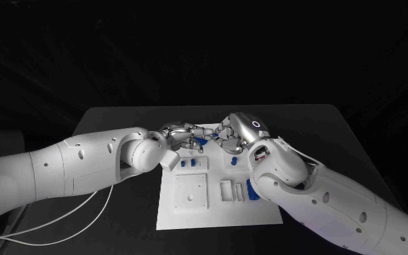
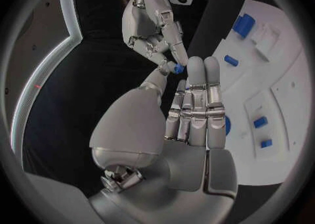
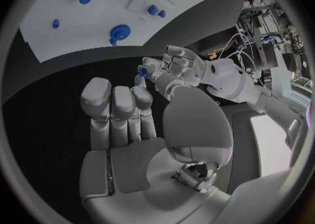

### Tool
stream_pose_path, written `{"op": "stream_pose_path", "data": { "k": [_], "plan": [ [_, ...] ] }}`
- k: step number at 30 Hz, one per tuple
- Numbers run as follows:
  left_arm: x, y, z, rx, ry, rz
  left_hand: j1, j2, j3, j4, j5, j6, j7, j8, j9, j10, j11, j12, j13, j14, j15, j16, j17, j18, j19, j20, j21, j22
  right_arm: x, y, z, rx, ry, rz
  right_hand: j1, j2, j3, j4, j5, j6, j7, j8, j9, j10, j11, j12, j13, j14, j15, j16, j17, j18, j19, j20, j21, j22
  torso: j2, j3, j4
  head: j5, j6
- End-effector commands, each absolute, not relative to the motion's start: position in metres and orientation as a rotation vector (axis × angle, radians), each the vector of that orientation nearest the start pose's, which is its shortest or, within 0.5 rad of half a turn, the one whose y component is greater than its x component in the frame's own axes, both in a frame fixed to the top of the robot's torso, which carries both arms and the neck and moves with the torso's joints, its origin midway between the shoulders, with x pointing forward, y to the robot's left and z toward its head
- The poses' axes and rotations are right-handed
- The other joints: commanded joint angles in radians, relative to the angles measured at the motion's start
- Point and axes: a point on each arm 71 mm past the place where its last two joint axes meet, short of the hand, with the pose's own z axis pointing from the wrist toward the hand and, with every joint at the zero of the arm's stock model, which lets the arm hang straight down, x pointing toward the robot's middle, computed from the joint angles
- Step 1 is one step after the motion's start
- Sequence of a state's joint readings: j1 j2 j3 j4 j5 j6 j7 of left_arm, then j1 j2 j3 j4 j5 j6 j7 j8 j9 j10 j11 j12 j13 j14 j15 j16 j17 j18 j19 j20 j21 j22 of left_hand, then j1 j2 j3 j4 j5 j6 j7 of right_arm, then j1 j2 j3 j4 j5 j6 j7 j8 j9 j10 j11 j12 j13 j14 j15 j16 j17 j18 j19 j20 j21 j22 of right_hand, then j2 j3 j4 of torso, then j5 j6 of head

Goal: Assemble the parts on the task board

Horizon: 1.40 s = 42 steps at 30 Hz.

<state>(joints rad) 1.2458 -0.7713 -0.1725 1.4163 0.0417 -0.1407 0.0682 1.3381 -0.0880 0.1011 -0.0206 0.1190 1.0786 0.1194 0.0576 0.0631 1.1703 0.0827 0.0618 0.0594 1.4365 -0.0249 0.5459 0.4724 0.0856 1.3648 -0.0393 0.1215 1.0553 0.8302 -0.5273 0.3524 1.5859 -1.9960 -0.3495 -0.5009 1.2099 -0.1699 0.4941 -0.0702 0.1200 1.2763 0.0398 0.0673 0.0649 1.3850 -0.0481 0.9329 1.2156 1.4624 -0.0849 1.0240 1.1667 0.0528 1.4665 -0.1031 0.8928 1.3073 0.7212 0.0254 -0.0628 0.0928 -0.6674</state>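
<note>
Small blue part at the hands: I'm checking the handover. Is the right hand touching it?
Touching: in the left wrist view, the right hand pinches the small blue part at its fingertips.

Small blue part (image 1: pixel 198 141) mostly hidden between fingertips; which hand grips, unclear.

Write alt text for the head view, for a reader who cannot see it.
Two silver many-fingered hands, the left hand and the right hand, meet above the far edge of a white rectangular task board on a black table, with a small blue part between their fingertips. More small blue parts lie on the board.
</note>
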Motion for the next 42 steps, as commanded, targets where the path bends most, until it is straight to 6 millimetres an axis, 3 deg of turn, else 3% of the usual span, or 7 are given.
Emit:
{"op": "stream_pose_path", "data": {
  "k": [1, 16, 25, 32, 42],
  "plan": [
    [0.4894, 0.1929, -0.2310, -1.255, 1.895, -1.409, 0.001, -0.006, -0.004, 0.000, -0.005, -0.005, 0.001, 0.004, -0.001, -0.004, 0.000, -0.003, -0.001, 0.000, 0.007, -0.002, 0.001, 0.017, 0.001, 0.004, 0.007, -0.001, 0.4492, -0.0681, -0.1843, -0.063, 1.435, 0.590, 0.008, -0.002, 0.001, 0.005, -0.004, 0.004, -0.002, -0.005, 0.000, 0.006, 0.000, 0.006, 0.001, 0.001, -0.005, 0.004, 0.000, -0.003, 0.017, -0.007, 0.003, 0.112, 0.000, -0.0004, 0.0002, 0.000, -0.001],
    [0.4888, 0.1879, -0.2308, -1.242, 1.907, -1.417, 0.010, 0.012, 0.000, -0.006, 0.008, 0.005, -0.003, 0.005, -0.001, 0.017, -0.005, -0.004, -0.001, 0.002, 0.003, 0.015, 0.014, 0.016, 0.000, 0.000, 0.022, 0.007, 0.4503, -0.0657, -0.1842, -0.067, 1.439, 0.590, 0.008, -0.002, 0.001, 0.005, -0.004, 0.004, -0.002, -0.005, 0.000, 0.006, 0.000, 0.006, 0.001, 0.001, -0.005, 0.004, 0.000, -0.003, 0.017, -0.007, 0.003, 0.112, 0.000, -0.0003, 0.0003, 0.000, -0.002],
    [0.4888, 0.1863, -0.2308, -1.240, 1.909, -1.421, 0.013, 0.027, 0.071, -0.029, 0.011, 0.030, -0.011, 0.005, 0.000, 0.044, -0.014, -0.004, -0.001, -0.005, -0.003, 0.050, 0.033, 0.015, -0.009, -0.006, 0.047, 0.037, 0.4508, -0.0642, -0.1848, -0.070, 1.444, 0.590, 0.008, -0.002, 0.001, 0.005, -0.004, 0.004, -0.002, -0.005, 0.000, 0.006, 0.000, 0.006, 0.001, 0.001, -0.005, 0.004, 0.000, -0.003, 0.017, -0.007, 0.003, 0.112, 0.000, 0.0002, 0.0003, 0.001, -0.003],
    [0.4891, 0.1844, -0.2308, -1.241, 1.909, -1.423, -0.004, 0.025, 0.152, -0.050, 0.021, 0.051, -0.017, 0.005, 0.000, 0.063, -0.021, -0.004, -0.001, -0.017, -0.007, 0.084, 0.045, 0.013, -0.023, -0.011, 0.072, 0.077, 0.4511, -0.0630, -0.1854, -0.072, 1.448, 0.591, 0.009, -0.003, 0.001, 0.007, -0.005, 0.003, -0.002, -0.005, 0.000, 0.005, 0.000, 0.005, 0.001, 0.000, -0.005, 0.003, -0.001, -0.003, 0.016, -0.007, 0.004, 0.112, 0.000, 0.0004, -0.0004, 0.002, -0.004],
    [0.4897, 0.1846, -0.2311, -1.263, 1.901, -1.421, -0.016, 0.033, 0.167, -0.049, 0.022, 0.073, -0.025, 0.006, 0.001, 0.085, -0.029, -0.004, -0.001, -0.017, -0.011, 0.095, 0.045, 0.011, -0.024, -0.014, 0.078, 0.091, 0.4515, -0.0621, -0.1872, -0.079, 1.458, 0.587, 0.011, -0.006, -0.002, 0.004, -0.006, 0.002, -0.001, -0.005, -0.001, 0.005, 0.001, 0.004, 0.001, 0.000, -0.005, 0.002, -0.002, -0.003, 0.016, -0.007, 0.003, 0.112, 0.000, 0.0002, 0.0003, 0.003, -0.006]
  ]
}}
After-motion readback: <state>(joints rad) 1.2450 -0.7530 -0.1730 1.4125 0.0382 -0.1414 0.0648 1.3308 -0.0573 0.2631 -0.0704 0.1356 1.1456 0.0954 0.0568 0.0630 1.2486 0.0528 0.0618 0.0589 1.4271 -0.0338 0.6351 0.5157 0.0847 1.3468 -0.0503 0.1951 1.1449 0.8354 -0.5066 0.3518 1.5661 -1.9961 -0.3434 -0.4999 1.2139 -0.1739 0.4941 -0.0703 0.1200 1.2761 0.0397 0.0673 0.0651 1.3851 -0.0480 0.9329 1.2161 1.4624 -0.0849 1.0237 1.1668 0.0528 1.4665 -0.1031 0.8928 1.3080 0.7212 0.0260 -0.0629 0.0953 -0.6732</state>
